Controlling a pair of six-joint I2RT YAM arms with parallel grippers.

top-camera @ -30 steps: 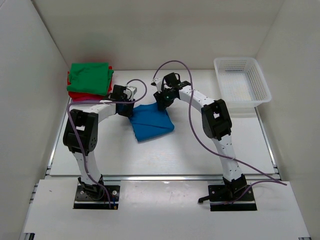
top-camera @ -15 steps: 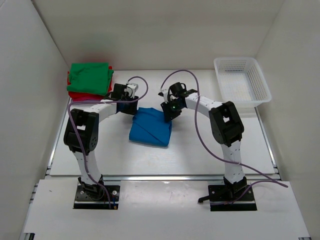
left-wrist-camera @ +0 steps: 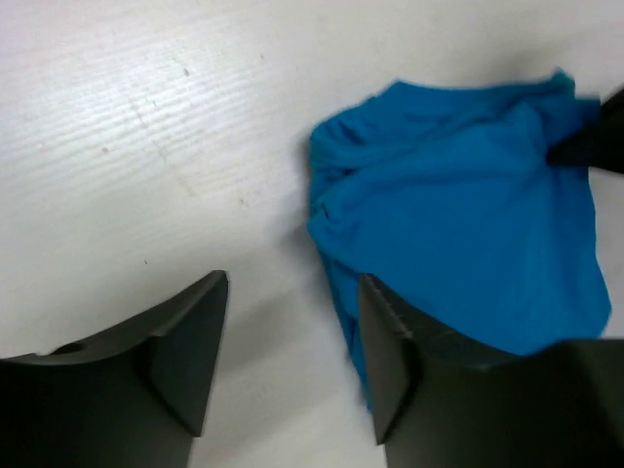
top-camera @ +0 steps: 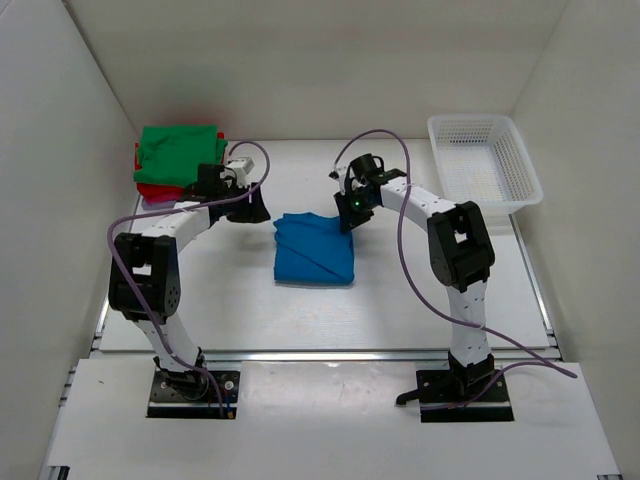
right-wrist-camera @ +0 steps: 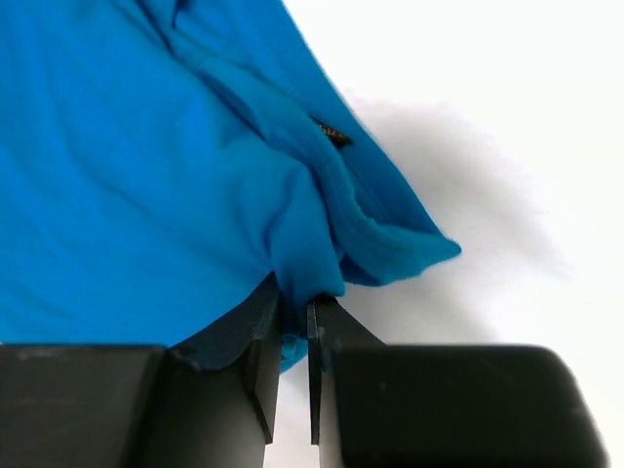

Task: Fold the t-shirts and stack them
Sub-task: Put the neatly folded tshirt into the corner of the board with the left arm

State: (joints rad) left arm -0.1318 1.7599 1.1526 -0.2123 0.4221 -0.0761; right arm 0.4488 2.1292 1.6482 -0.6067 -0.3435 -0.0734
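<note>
Blue t-shirt [top-camera: 315,250] lies folded roughly square at mid-table. Far left: green t-shirt [top-camera: 180,155] stacked on a red t-shirt [top-camera: 148,188]. Left gripper [left-wrist-camera: 292,356] sits just beside the blue shirt's far left corner, jaws apart, holding nothing. Right gripper [right-wrist-camera: 294,331] is at the far right corner, jaws nearly closed, pinching a bunched hem. Risk: lifting by that one corner would spill the fold open, and so thin a pinch may slip. White mesh basket [top-camera: 483,165] far right.

A: What sits in the far right corner?
B: A white rectangular plastic mesh basket [top-camera: 483,206], resting on the flat white tabletop [top-camera: 400,300]
A: And around it?
B: Plain white wall panels [top-camera: 300,60] on three sides. Seen close, the tabletop shows faint scuffs and specks
</note>
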